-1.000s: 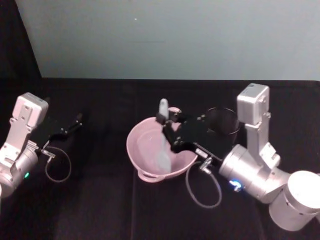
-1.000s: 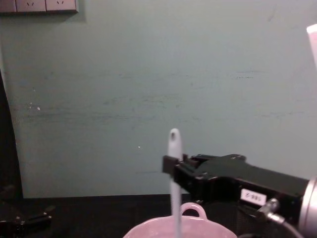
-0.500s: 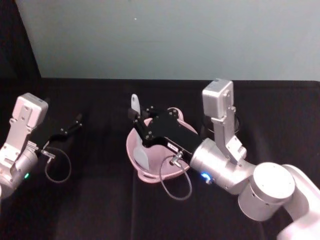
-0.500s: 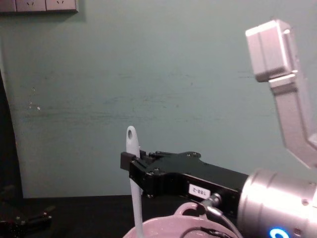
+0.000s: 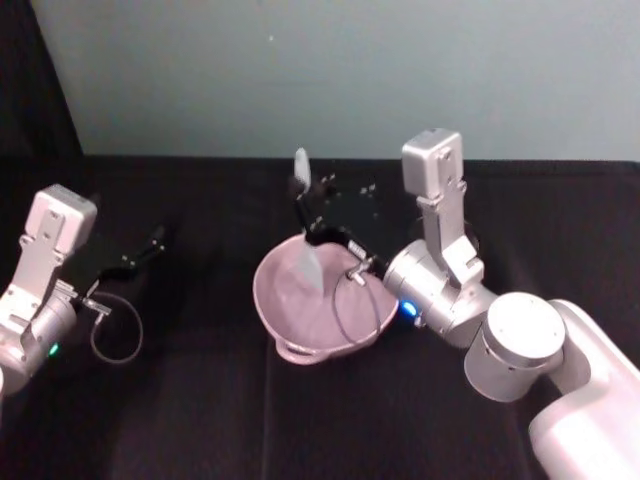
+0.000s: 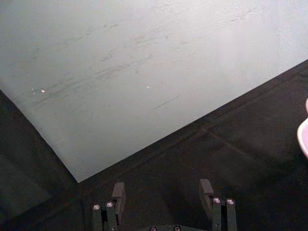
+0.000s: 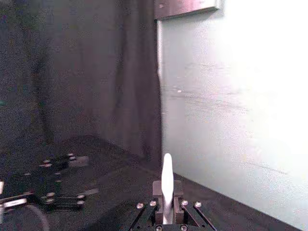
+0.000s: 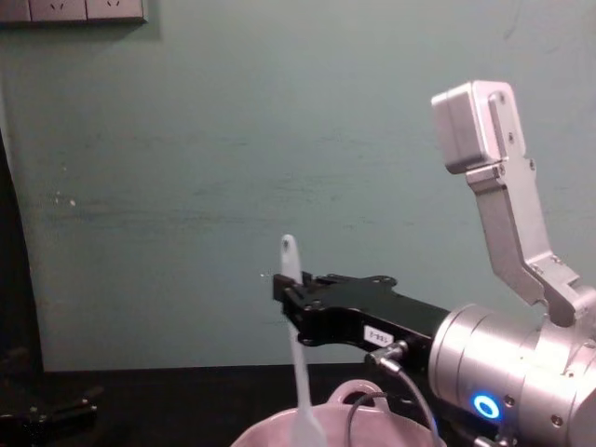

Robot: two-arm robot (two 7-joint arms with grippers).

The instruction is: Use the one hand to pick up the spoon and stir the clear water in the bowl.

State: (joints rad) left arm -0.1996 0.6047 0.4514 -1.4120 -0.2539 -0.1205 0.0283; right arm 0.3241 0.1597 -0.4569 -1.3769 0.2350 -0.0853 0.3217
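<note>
Head view downward, chest view level; both share bowl [image 5: 290, 325] [image 8: 270, 438].

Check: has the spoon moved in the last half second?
Yes. Held by the right gripper, the spoon swung from the bowl's left side toward its far rim.

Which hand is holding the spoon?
The right hand, shut on the white spoon above the pink bowl; the left hand is open and empty, far left.
</note>
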